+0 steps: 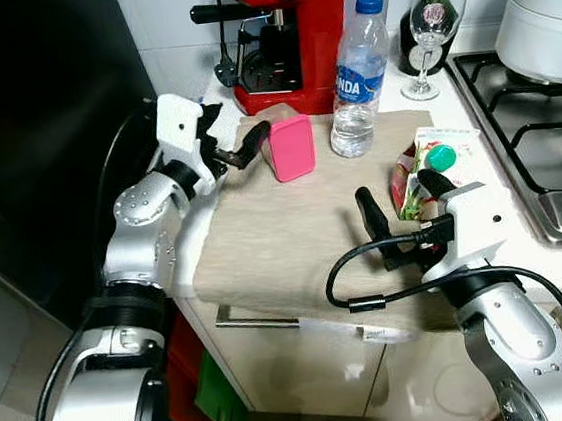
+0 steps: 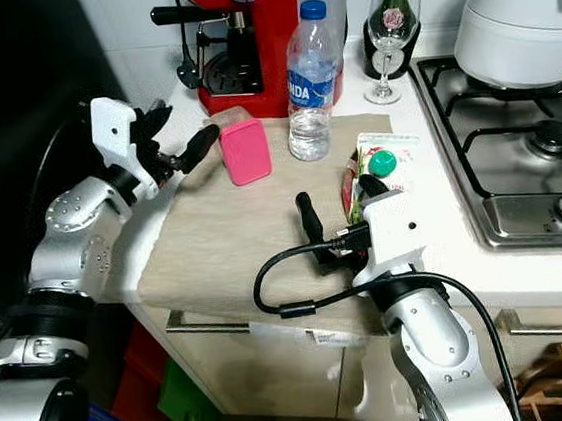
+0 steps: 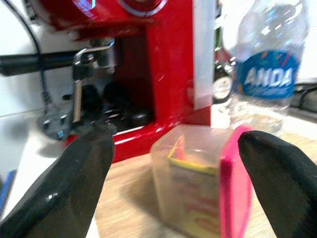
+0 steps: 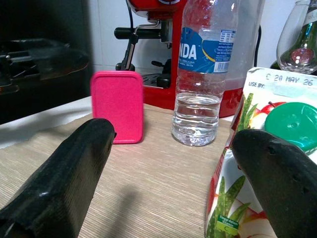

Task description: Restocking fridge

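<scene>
Two open-fingered grippers faced their targets: the left gripper [image 1: 239, 142] stood just beside the pink-lidded container [image 1: 290, 147] near the counter's [image 1: 284, 240] back-left corner, while the right gripper [image 1: 397, 198] held still beside the upright juice carton [image 1: 427, 165].

Hot pink lid on the clear container [image 1: 290, 147], yellow showing through its wall. Blue cap and blue label on the clear water bottle [image 1: 357, 77]. Green cap on the white juice carton [image 1: 435, 162], printed with green leaves and red. Glossy red coffee machine [image 1: 286, 31]. Beige woven-look mat on a white counter.
</scene>
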### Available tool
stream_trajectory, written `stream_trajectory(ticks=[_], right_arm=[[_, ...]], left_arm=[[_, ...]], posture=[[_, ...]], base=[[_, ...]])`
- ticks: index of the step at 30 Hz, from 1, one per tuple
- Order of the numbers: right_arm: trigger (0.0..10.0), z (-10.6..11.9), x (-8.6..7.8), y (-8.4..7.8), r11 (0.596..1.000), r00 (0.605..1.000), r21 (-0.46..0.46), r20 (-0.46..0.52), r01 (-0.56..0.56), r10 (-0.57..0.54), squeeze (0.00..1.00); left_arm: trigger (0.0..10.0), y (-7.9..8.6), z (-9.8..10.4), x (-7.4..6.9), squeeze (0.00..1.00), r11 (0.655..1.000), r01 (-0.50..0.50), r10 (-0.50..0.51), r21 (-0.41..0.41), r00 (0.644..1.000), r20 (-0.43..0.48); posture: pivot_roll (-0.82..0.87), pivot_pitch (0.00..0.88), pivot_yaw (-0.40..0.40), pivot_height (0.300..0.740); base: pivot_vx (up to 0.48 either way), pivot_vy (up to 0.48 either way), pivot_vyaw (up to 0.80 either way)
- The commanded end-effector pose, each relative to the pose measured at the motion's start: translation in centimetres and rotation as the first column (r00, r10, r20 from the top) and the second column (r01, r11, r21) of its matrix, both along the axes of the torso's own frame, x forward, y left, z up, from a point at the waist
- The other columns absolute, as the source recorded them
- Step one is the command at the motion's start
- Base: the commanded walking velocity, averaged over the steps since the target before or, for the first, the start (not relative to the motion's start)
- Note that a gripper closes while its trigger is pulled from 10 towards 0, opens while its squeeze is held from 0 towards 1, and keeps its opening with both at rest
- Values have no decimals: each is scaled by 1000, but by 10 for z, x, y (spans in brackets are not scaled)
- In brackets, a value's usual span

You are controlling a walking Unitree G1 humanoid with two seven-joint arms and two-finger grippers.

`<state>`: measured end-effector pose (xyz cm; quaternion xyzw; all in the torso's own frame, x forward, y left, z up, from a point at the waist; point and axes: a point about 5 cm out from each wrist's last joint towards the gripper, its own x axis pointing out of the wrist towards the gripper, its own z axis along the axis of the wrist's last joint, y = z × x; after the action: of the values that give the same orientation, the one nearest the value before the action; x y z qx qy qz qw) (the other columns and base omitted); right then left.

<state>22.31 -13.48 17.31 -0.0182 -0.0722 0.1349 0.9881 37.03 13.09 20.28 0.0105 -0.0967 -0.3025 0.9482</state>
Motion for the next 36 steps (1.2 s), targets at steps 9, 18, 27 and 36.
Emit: stream_trajectory(ticks=[9,18,27,36], right_arm=[[10000,3,3,0,1000,1000,-11,21,5,-4,141],[10000,2,1,3,1000,1000,-4,22,13,-13,137],[10000,1,-1,2,1000,1000,-8,20,22,-21,141],[10000,0,-2,2,1000,1000,-12,15,27,-27,141]], left_arm=[[10000,-4,20,13,0,1000,-14,13,16,999,41],[10000,-7,17,25,0,998,15,-13,62,999,-34],[10000,0,19,35,0,995,-26,33,96,996,-81],[10000,11,27,44,0,987,-126,138,99,982,-128]], posture=[[-199,0,117,740],[-207,0,137,740],[-222,0,144,740],[-228,0,147,740]], base=[[0,0,0],[0,0,0],[0,0,0],[0,0,0]])
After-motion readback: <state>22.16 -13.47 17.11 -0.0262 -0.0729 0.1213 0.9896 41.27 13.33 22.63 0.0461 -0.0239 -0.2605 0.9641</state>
